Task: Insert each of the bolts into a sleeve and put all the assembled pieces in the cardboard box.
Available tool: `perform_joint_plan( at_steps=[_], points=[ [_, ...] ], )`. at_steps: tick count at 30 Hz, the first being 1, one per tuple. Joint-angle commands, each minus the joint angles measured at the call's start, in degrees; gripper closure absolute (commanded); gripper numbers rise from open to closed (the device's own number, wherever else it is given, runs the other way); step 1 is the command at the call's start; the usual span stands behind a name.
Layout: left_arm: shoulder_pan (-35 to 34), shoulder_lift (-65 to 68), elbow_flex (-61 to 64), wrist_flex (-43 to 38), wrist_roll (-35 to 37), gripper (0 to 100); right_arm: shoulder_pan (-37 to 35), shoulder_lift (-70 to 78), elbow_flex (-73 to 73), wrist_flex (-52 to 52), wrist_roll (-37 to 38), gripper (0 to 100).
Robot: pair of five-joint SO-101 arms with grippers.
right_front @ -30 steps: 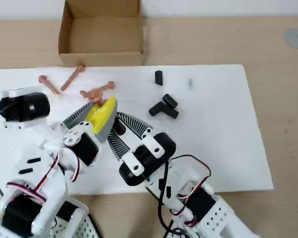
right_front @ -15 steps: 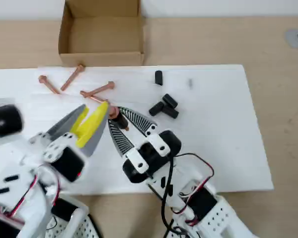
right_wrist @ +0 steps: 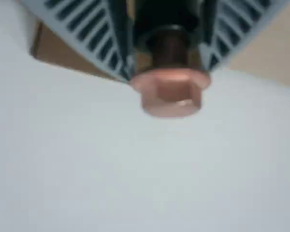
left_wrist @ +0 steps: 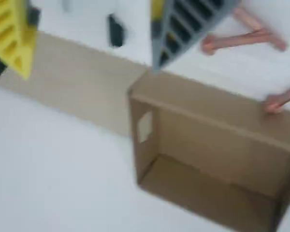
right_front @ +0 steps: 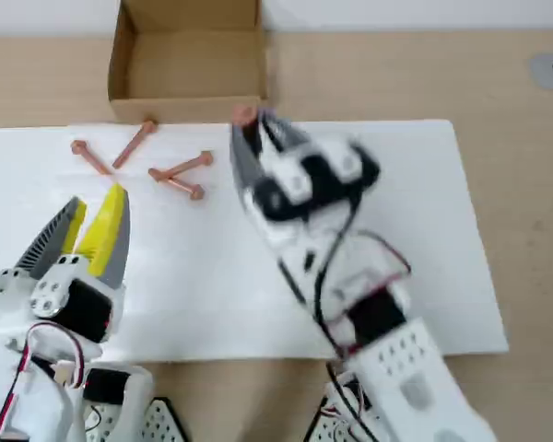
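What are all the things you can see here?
Box: one, brown cardboard, on the table behind the board.
Loose bolts: four, copper, on the board in front of the box.
Held bolt: one, copper, sleeved, gripped beside the box's corner.
Sleeve: at least one, black, on the board.
Board: one, white, on the table.
Table: one, wooden.
Disc: one, grey, on the table's far corner.
Left gripper: one, yellow and grey, open, above the board's near edge.
Right gripper: one, grey, shut on the held bolt.

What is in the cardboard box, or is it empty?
Empty: the cardboard box shows only its bare brown floor. The right gripper holds the assembled piece.
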Motion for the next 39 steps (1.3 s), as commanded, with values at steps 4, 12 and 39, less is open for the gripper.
perform_joint_plan(
  at_steps=[4, 12, 39],
  points=[
    [-0.88, -0.13, -2.64, 3.52, -4.40, 82, 2.95, 26.24, -28.44, -1.67, -0.79, 98.9],
    [-0.88, -0.13, -2.11, 4.31, -4.84, 82, 5.32, 52.00, -53.85, -0.53, -0.62, 98.9],
    [-0.88, -0.04, -0.53, 9.49, -4.84, 82, 9.71, 105.01, -102.64, 4.57, -0.97, 98.7]
  ],
)
